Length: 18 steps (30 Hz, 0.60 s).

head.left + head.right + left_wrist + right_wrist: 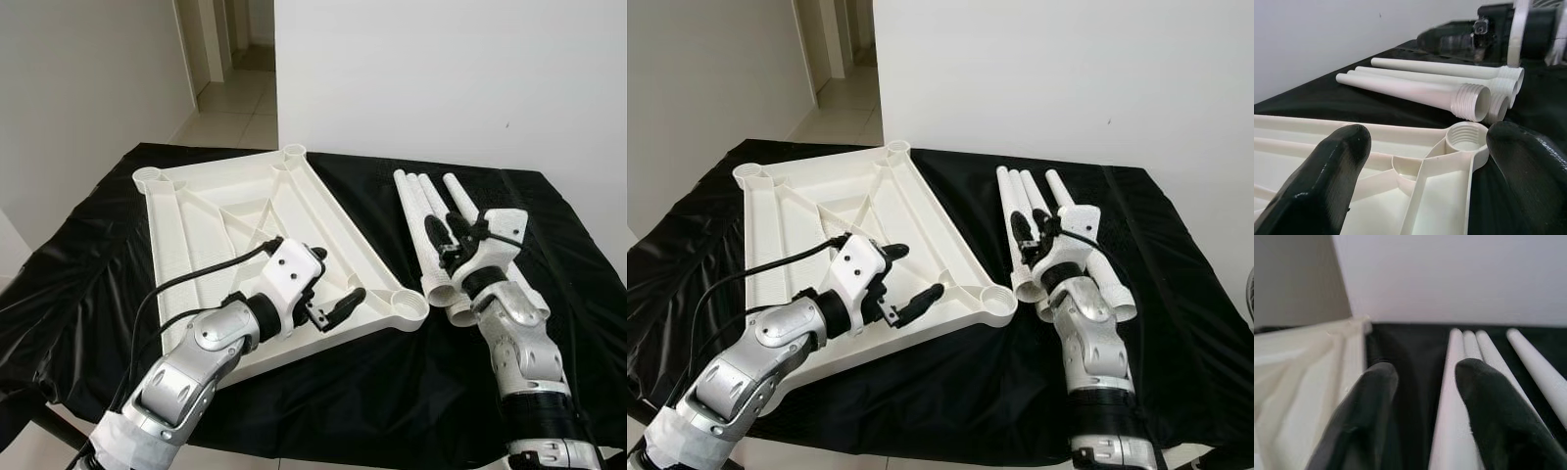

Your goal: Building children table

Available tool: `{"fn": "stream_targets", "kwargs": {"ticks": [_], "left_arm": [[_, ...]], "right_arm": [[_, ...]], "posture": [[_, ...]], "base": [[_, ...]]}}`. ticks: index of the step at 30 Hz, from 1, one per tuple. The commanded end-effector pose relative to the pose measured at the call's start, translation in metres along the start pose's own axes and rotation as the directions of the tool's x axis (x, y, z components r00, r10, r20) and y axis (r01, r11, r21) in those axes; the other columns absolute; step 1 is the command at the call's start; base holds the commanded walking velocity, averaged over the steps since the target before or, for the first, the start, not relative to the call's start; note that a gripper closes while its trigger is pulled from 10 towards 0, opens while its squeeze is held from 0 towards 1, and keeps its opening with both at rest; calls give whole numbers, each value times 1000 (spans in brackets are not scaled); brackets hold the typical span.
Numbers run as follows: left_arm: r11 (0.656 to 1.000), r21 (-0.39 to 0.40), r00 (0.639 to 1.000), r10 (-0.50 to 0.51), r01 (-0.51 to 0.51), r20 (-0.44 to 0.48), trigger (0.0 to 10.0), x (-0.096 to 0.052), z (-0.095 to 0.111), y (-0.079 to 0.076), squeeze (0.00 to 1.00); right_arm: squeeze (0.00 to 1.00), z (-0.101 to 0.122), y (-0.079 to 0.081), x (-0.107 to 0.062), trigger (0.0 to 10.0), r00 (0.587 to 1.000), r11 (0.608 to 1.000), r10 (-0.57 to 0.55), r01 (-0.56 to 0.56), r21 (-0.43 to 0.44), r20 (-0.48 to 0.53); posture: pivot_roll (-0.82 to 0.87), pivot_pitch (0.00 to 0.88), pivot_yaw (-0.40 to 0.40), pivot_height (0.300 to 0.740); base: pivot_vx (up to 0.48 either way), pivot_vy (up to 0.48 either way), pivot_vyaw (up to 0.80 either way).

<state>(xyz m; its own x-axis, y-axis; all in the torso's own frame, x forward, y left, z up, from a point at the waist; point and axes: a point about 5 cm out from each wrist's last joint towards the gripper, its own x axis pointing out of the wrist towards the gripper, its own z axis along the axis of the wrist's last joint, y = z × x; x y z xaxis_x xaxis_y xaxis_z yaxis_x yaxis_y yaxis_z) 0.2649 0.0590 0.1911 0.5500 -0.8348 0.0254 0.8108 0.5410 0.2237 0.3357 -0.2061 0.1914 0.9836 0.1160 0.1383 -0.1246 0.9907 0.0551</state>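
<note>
Legs (431, 230) under right jaws

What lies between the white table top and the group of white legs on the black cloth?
Only bare black cloth lies between the table top and the legs. The eye views show this strip, and the right wrist view shows it between the open fingers.
</note>
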Motion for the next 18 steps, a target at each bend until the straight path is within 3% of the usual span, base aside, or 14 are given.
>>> {"fn": "stream_targets", "kwargs": {"ticks": [1,4,7,10,11,12,15,18], "left_arm": [[993,-10,993,-117,117,-18,10000,-2,-1,-2,0],[991,-16,991,-131,130,-26,10000,-4,-2,-3,0],[985,-86,988,-153,150,-35,10000,-4,-2,-3,0],[983,-100,987,-157,153,-36,10000,-4,-2,-3,0],[980,-128,986,-161,154,-48,10000,-4,-3,-3,0],[975,-157,984,-170,159,-59,10000,-3,-4,-3,0],[966,-185,977,-197,180,-76,10000,-3,-5,-4,0],[964,-176,971,-218,199,-95,10000,-2,-7,-5,0]], "right_arm": [[1000,-4,-4,2,10000,998,999,-31,31,13,-52],[1000,-2,-5,6,10000,996,999,-34,36,12,-77],[1000,0,-4,13,10000,991,999,-48,47,-9,-122],[1000,0,-4,14,10000,990,999,-51,50,-11,-128],[102,1,-3,18,10000,988,999,-54,52,-16,-145],[0,1,-2,22,10000,981,998,-66,67,2,-180],[0,0,1,32,10000,965,993,-100,83,-79,-244],[0,-4,9,39,10000,934,997,-68,50,-63,-351]], "posture": [[-25,30,36,740],[-23,32,37,740],[-19,36,38,740],[-19,36,39,740],[-18,37,38,740],[-14,34,34,740],[-13,35,33,740],[-10,36,28,740]], "base": [[0,0,0],[0,0,0],[0,0,0],[0,0,0],[0,0,0],[0,0,0],[0,0,0],[0,0,0]]}}
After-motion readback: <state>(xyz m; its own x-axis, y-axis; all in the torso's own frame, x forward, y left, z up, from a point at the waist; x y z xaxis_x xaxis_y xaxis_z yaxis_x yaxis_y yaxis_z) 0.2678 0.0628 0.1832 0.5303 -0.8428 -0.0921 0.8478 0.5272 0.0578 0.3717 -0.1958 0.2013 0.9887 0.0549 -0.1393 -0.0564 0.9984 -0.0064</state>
